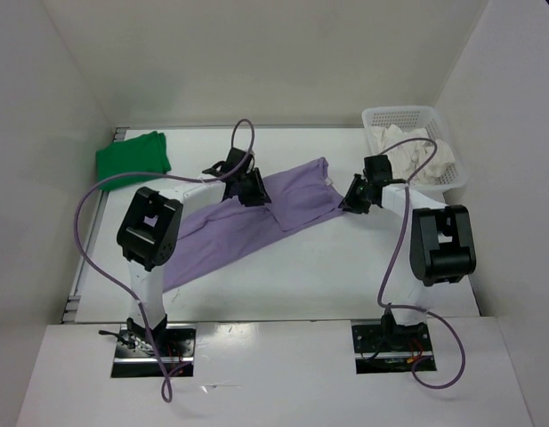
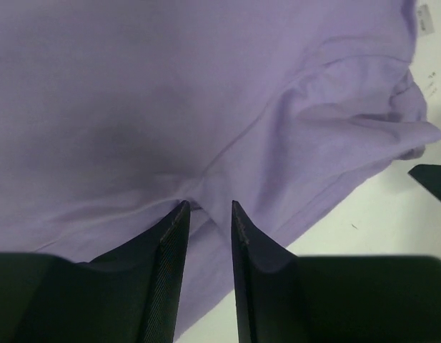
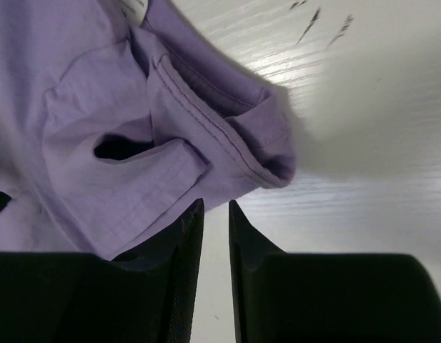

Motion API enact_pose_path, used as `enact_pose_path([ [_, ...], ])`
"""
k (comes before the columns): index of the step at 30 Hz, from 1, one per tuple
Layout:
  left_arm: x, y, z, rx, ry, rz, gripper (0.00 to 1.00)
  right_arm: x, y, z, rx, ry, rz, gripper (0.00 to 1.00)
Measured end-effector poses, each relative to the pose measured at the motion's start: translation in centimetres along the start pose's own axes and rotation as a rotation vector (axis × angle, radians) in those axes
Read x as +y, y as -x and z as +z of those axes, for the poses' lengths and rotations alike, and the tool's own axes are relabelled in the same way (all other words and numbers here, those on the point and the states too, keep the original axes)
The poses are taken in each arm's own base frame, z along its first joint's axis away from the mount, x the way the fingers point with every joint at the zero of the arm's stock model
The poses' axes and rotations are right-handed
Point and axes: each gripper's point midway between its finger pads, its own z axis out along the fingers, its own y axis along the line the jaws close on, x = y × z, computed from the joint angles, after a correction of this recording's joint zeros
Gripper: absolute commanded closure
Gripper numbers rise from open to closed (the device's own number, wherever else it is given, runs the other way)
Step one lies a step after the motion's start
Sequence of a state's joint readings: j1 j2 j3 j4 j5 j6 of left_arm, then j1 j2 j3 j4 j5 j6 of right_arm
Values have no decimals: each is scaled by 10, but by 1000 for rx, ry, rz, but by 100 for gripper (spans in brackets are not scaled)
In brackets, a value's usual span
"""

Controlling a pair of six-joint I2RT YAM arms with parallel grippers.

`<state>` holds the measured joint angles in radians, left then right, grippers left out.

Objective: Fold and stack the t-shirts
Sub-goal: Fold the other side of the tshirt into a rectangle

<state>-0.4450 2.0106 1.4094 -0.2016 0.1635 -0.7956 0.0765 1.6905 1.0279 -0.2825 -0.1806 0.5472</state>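
Purple t-shirt folded lengthwise, lying diagonally, creased, sleeve bunched; green t-shirt far left.

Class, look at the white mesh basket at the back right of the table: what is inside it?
Crumpled white fabric fills the basket. The basket's floor and anything beneath the fabric are covered.

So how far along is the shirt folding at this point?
Done: the green t-shirt lies folded at the far left of the table. In hand: the purple t-shirt lies folded lengthwise mid-table; the left gripper is opening just above its fabric, the right gripper sits at a sleeve hem, grip unclear. Remaining: folding it further, then the white t-shirt crumpled in the mesh basket, and stacking.
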Motion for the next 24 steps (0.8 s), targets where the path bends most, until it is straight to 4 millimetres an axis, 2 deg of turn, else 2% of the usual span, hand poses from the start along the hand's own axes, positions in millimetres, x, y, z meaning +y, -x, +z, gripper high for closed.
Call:
enact_pose_path([
  [3, 16, 4, -2, -10, 19, -20, 63, 4, -12, 15, 46, -5, -17, 75],
  [8, 48, 14, -24, -40, 55, -69, 61, 8, -11, 32, 63, -10, -29, 72],
  [15, 62, 21, -59, -94, 57, -72, 60, 12, 1, 42, 38, -4, -32, 71],
  [16, 64, 20, -60, -94, 59, -73, 60, 12, 0, 44, 41, -6, -32, 76],
  [19, 71, 11, -60, -79, 71, -78, 60, 12, -1, 45, 46, -7, -35, 80],
  [22, 78, 2, -58, -57, 84, -81, 60, 14, -3, 45, 51, -3, -36, 79],
  [24, 81, 1, -58, -54, 89, -77, 60, 16, -5, 45, 56, 2, -32, 74],
])
